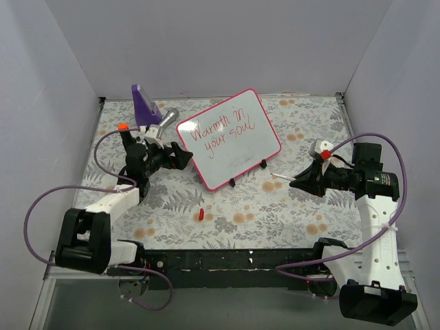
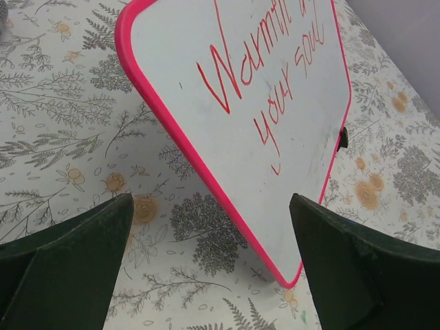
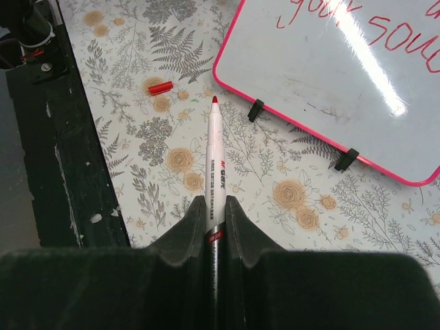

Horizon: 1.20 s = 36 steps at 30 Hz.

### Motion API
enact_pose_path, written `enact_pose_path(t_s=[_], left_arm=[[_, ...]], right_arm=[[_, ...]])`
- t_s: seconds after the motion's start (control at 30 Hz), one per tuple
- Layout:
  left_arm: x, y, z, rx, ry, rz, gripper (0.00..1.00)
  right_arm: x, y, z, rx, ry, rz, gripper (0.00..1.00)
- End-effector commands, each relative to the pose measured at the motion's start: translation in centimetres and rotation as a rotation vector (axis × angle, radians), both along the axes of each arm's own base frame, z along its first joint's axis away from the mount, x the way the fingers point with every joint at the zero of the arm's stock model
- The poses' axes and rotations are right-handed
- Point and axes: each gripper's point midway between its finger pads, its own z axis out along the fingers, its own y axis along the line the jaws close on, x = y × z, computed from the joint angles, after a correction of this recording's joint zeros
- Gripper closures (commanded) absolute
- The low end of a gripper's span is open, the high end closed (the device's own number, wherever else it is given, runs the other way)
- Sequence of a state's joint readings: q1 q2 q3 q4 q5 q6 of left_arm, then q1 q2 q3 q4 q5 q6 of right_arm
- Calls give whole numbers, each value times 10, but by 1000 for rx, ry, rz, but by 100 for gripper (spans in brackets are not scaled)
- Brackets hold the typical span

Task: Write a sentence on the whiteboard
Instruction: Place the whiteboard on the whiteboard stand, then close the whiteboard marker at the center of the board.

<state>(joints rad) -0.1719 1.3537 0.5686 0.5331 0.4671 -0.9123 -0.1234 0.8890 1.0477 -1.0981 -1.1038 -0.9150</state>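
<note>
The whiteboard (image 1: 237,148), pink-framed and tilted on black clip feet (image 3: 256,110), stands mid-table. On it is the sentence (image 1: 221,130) in red, two lines reading "Warmth in your soul" (image 2: 261,75). My left gripper (image 1: 184,157) is open at the board's left edge. In the left wrist view its fingers (image 2: 82,254) stand wide apart, with the whiteboard (image 2: 275,158) and its near corner in front of the gap. My right gripper (image 3: 215,203) is shut on a white marker (image 3: 215,158) with its red tip bare, pointing towards the board from its right (image 1: 297,183).
A small red marker cap (image 1: 200,214) lies on the floral table cover in front of the board, also seen in the right wrist view (image 3: 160,87). A purple object (image 1: 146,103) and a grey cylinder (image 1: 168,117) sit at the back left. White walls enclose the table.
</note>
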Motion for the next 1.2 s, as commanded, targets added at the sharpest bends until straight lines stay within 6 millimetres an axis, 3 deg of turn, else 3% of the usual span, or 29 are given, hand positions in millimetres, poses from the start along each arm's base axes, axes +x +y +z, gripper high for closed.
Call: enact_pose_path(t_s=[0.0,0.03,0.1,0.13,0.23,0.27,0.33,0.5,0.63,0.77,0.87,1.17], left_arm=[[-21,22,4,-36,87,146,2],[-27,24,20,-62,59,158,2],[-41,21,20,-104,109,157,2],[-47,21,33,-126,90,156,2],[-63,22,41,-164,167,173,2],[-74,23,27,-152,261,180,2],[-83,22,32,-188,329,191,2],[-132,-1,25,-295,570,68,2],[-165,-9,4,-322,750,64,14],[-199,-6,-24,-184,895,144,23],[-211,-12,-37,-102,958,177,32],[-221,-45,-77,236,1024,206,39]], right_arm=[[1,1,-1,8,-23,9,99],[2,0,-2,2,-31,9,99],[2,-1,-6,-6,-35,5,99],[3,-1,-9,-4,-33,6,99],[4,-2,-18,-11,-24,-3,99],[4,-2,-20,-14,-25,-5,99],[6,-4,-31,-28,-17,-15,99],[10,-7,-52,-34,6,-36,99],[11,-7,-61,-30,14,-37,99],[10,-6,-66,-21,27,-32,99],[10,-5,-69,-13,35,-28,99],[10,-4,-70,-9,45,-24,99]])
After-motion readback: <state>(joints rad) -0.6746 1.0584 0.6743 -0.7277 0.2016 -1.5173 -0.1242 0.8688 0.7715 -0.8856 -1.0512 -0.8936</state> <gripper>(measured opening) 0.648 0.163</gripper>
